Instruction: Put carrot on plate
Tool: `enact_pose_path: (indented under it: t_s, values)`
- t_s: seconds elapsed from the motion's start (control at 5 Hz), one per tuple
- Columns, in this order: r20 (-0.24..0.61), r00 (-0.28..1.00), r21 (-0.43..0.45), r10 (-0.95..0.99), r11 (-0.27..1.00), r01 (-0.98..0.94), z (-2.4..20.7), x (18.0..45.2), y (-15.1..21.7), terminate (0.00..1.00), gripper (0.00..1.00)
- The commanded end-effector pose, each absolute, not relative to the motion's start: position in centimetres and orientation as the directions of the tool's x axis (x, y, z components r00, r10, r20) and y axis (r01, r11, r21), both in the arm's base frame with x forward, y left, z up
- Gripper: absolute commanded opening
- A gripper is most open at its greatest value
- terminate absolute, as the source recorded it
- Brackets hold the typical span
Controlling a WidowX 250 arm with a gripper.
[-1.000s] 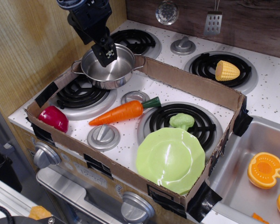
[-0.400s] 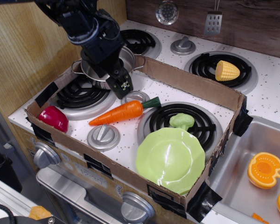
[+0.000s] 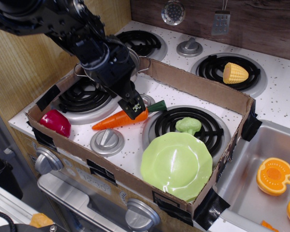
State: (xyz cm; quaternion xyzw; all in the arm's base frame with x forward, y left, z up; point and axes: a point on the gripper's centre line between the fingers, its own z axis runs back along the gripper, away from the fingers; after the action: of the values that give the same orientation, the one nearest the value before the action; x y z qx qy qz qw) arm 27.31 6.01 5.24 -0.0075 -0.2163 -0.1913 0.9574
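Left edge: we see a red pepper [image 3: 55, 122], glossy plastic, tucked in the near-left corner of the cardboard tray [image 3: 198, 88], close to the wall. Tray walls are low, raw brown card, black tape at the corners.

Our gripper [image 3: 134, 108] sits right over the thick end of the carrot [image 3: 117, 119]; we cannot tell whether the jaws are open or closed on it. Arm is black and blocks most of the steel pot [image 3: 140, 61] behind it.

Carrot: tapered orange plastic, ribbed, dark green stub pointing right. It lies on the speckled stovetop between the left burner and the front-right burner, well apart from the plate [image 3: 177, 166].

Silver knob [image 3: 107, 141] just in front of the carrot tip.

Broccoli piece [image 3: 188, 125] touches the plate's far rim.

Plate: light green, glossy, scalloped, near-right corner, its edge against the front wall. Top face is bare.

Outside the tray: corn [image 3: 235, 73] on the back burner, orange squash halves [image 3: 274, 175] in the sink.

No readable writing.
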Motion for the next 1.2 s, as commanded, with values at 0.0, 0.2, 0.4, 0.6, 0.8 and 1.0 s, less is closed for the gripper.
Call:
enact_pose_path:
  t_s: [0.0,0.2,0.4,0.6,0.8,1.0]
  values:
    - [0.456,0.803,0.070,-0.383,0.915,0.397,3.2,28.6,6.6,0.00,1.00]
    - [0.484,0.790,0.060,-0.377,0.915,0.399,1.4,29.0,6.7,0.00,1.00]
    - [0.491,0.786,0.052,-0.375,0.914,0.403,0.1,29.4,7.1,0.00,1.00]
    - [0.485,0.786,0.053,-0.383,0.910,0.411,-0.1,29.7,7.6,0.00,1.00]
    - [0.466,0.794,0.114,-0.390,0.917,0.383,1.2,29.3,7.4,0.00,0.00]
    - [0.426,0.841,0.134,-0.334,0.942,0.307,4.3,28.5,6.6,0.00,0.00]
